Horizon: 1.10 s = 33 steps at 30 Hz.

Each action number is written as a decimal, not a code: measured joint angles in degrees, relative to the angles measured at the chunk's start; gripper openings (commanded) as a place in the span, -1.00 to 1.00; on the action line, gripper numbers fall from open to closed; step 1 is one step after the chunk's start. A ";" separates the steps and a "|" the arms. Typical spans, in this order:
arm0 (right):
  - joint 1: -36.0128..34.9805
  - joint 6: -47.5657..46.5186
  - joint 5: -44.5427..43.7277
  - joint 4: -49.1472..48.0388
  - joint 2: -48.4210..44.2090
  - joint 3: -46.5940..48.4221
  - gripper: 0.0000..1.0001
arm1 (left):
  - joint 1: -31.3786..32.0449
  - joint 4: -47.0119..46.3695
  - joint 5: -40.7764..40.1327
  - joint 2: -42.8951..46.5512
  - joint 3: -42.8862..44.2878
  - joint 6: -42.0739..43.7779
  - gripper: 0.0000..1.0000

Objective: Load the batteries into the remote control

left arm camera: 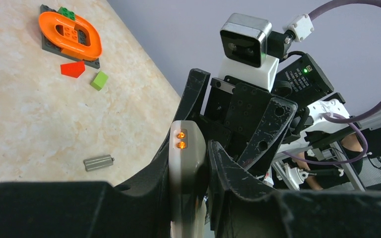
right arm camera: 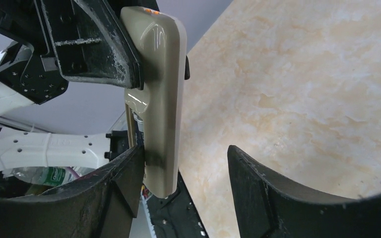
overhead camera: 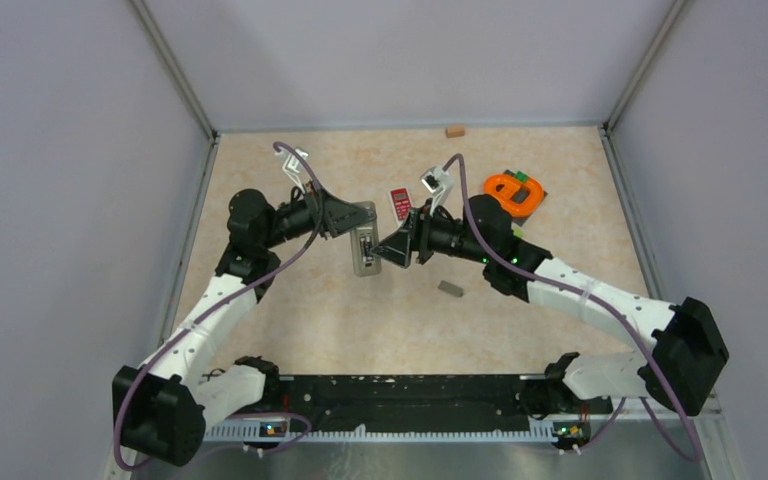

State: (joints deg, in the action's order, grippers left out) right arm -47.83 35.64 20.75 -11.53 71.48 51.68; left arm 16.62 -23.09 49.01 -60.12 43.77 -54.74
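The remote, a slim beige bar, hung above the middle of the table. My left gripper pinched it near one end, jaws closed tight on it. My right gripper met it from the other side, jaws well apart, one finger just beside the remote's edge, gripping nothing. The remote's battery cover, a small grey piece, lay on the table nearby, apart from both grippers. I judged that I was steadying the remote with no battery yet picked up. The next move would call for the right gripper to stay at the remote and close on it.
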 measured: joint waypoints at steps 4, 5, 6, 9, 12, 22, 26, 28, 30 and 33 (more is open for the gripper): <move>-0.07 1.11 -1.05 -0.26 0.42 0.81 0.20 | -0.02 -0.26 0.13 0.00 -0.07 -0.35 -1.00; -0.07 1.55 -1.36 -0.24 0.63 1.11 0.18 | -0.09 -0.33 0.11 0.00 -0.09 -0.39 -1.00; -0.09 2.03 -1.64 -0.13 0.90 1.51 0.17 | -0.11 -0.44 0.04 0.00 -0.09 -0.42 -1.00; -0.44 3.28 -2.54 0.35 2.05 2.86 0.03 | -0.24 -0.48 -0.44 0.00 -0.17 -0.39 -1.00; -0.85 4.72 -3.56 0.68 3.19 3.63 -0.28 | -0.42 -0.44 -0.72 0.00 -0.50 -0.13 -1.00; -1.53 7.21 -5.64 2.16 3.67 4.52 0.18 | -0.63 -0.20 -2.51 0.00 -1.20 0.24 -1.00; -1.31 8.07 -6.29 0.79 2.56 2.36 0.53 | -0.48 0.85 -2.58 0.52 -1.20 0.26 -1.00; -1.22 8.35 -6.34 -0.31 1.14 0.61 0.62 | -0.28 1.57 -2.91 0.74 -1.20 0.31 -1.00; -1.22 8.55 -6.32 -1.31 -0.52 -0.70 0.65 | -0.13 2.36 -3.72 0.83 -1.20 0.44 -1.00; -1.25 8.31 -6.51 -2.64 -1.60 -0.79 0.67 | -0.09 4.26 -5.68 0.83 -1.20 0.46 -1.00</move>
State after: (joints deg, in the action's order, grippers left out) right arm -49.08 43.94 14.24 -14.17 69.89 50.89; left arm 16.53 -18.83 43.33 -59.29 42.57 -54.28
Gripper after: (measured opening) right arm 0.824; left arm 0.300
